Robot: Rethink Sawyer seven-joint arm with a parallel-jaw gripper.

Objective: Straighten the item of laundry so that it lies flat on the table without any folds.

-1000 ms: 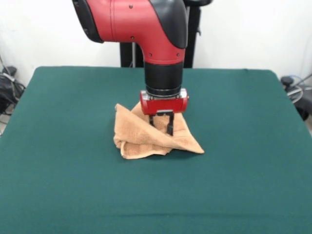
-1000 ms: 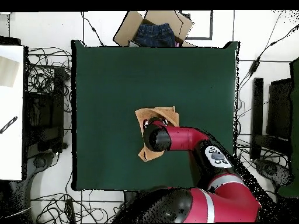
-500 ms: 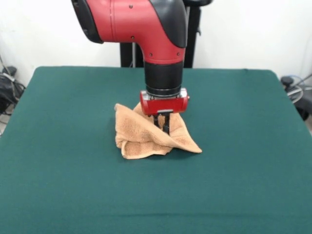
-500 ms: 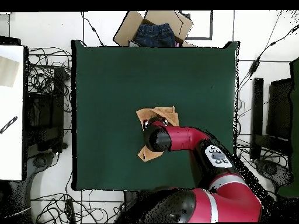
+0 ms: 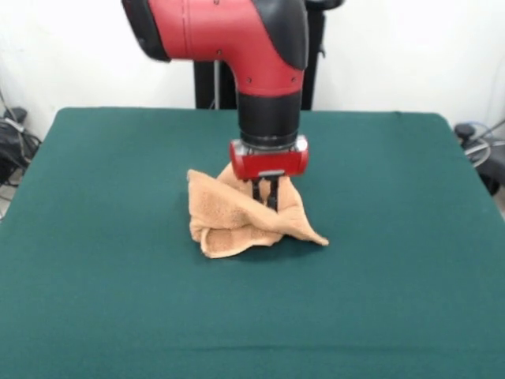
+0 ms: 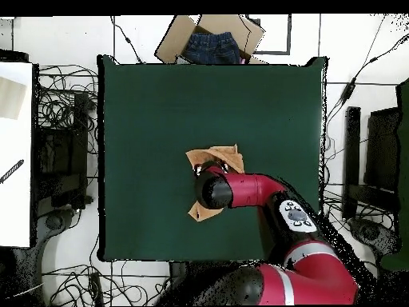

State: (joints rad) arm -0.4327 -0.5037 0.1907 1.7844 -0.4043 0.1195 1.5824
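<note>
Towel peak higher, pincer closed on it

Front view: towel lies bunched on the desk, near the middle, slightly left of centre. One corner points out to the right along the desk; the bulk of the heap sits to the left. The arm comes down from above over the towel's rear right part. Pincer is at the top of the heap, its tips closed together in the raised cloth.

Overhead view: towel sits near the desk centre, partly under the arm. A cardboard box holding a garment is beyond the desk's top edge. Cables lie on the floor left of the desk.
</note>
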